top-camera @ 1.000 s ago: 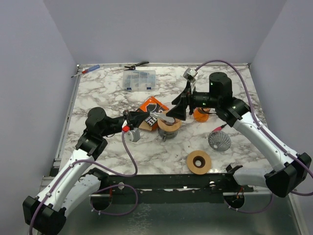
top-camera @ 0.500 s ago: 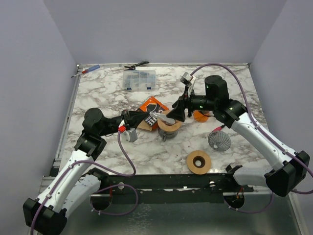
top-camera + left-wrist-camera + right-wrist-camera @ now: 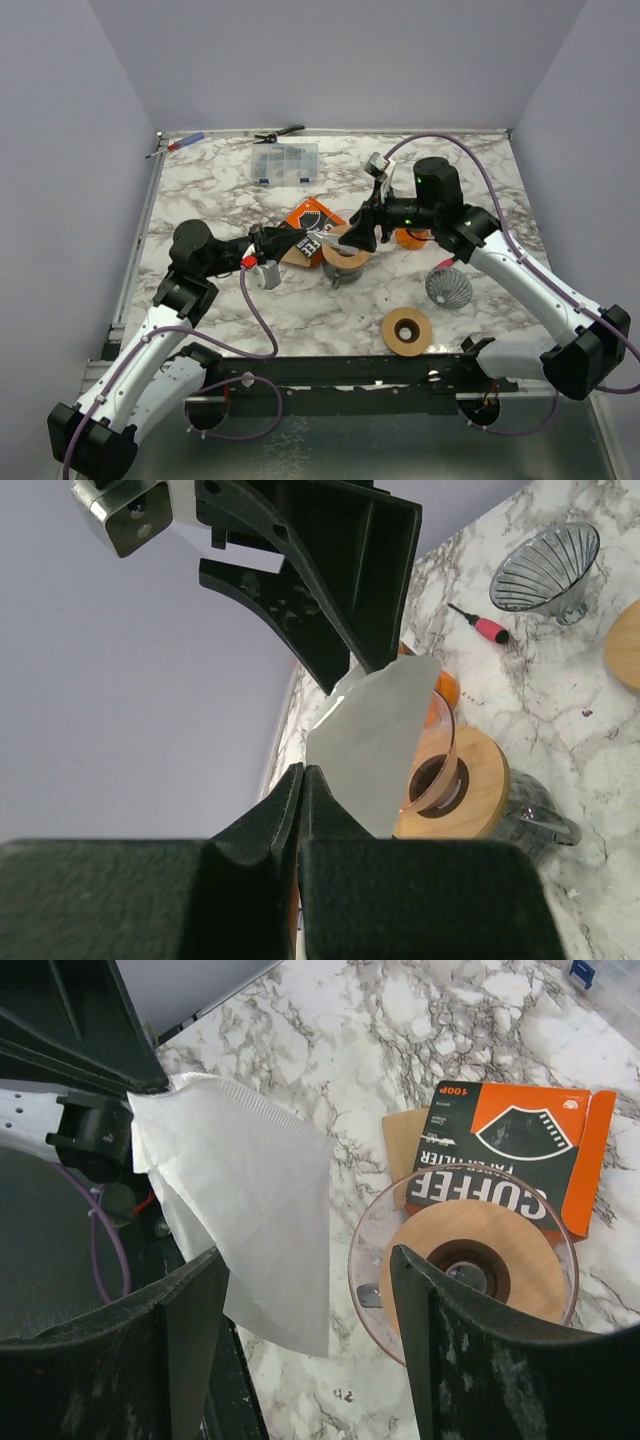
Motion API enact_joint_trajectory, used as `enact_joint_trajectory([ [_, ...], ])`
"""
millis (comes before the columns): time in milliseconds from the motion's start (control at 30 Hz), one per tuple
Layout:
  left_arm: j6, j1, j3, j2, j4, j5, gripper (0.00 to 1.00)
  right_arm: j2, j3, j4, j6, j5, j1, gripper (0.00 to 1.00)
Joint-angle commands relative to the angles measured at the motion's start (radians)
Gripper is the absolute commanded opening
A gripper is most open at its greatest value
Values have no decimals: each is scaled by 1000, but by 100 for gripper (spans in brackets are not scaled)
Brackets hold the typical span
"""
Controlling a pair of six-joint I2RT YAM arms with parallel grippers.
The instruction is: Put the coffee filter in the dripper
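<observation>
The coffee filter point(image 3: 240, 1200) is thin white paper, matt, with a finely crimped seam along one edge. The dripper point(image 3: 505, 1228) is a clear, glossy cone in a smooth, pale wooden collar. The box point(image 3: 520, 1140) is printed card, orange and black. The table point(image 3: 380, 1020) looks like polished marble, white with grey veins. The right gripper point(image 3: 308, 1260) has fingers point(image 3: 470, 1360) of matt black plastic, grainy and speckled. A second dripper point(image 3: 545, 570) is smoky, ribbed and see-through.

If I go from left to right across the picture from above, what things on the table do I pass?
screwdriver → clear compartment box → dripper on its wooden collar → wooden ring → ribbed cone. The pliers, the orange filter packet and the small orange thing overlap these, so they are left out.
</observation>
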Motion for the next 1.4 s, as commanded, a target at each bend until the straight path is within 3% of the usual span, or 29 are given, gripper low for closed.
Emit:
enact_joint_trajectory([
  [0, -15, 7, 2, -2, 22, 48, 0, -32, -35, 34, -13, 30, 15, 70],
  [400, -36, 7, 5, 3, 30, 68, 0, -97, -99, 129, -18, 114, 35, 68],
  [733, -56, 8, 12, 1, 36, 99, 0, -95, -113, 202, 12, 56, 50, 48],
  [800, -59, 8, 11, 1, 36, 99, 0, -100, -116, 203, 11, 58, 50, 39],
  [967, -70, 8, 14, 5, 37, 106, 4, -124, -132, 214, 18, 57, 49, 3],
  [1067, -76, 8, 14, 4, 38, 100, 8, -138, -148, 219, 25, 78, 50, 0],
  [1167, -87, 8, 12, 5, 43, 85, 50, -146, -145, 210, 41, 111, 50, 0],
  [1200, -90, 8, 11, 4, 44, 80, 77, -149, -143, 205, 46, 128, 50, 0],
  [1233, -90, 8, 11, 2, 47, 74, 96, -152, -141, 202, 54, 144, 50, 0],
  [1367, -94, 6, 11, -18, 56, 24, 99, -166, -136, 196, 89, 232, 50, 0],
])
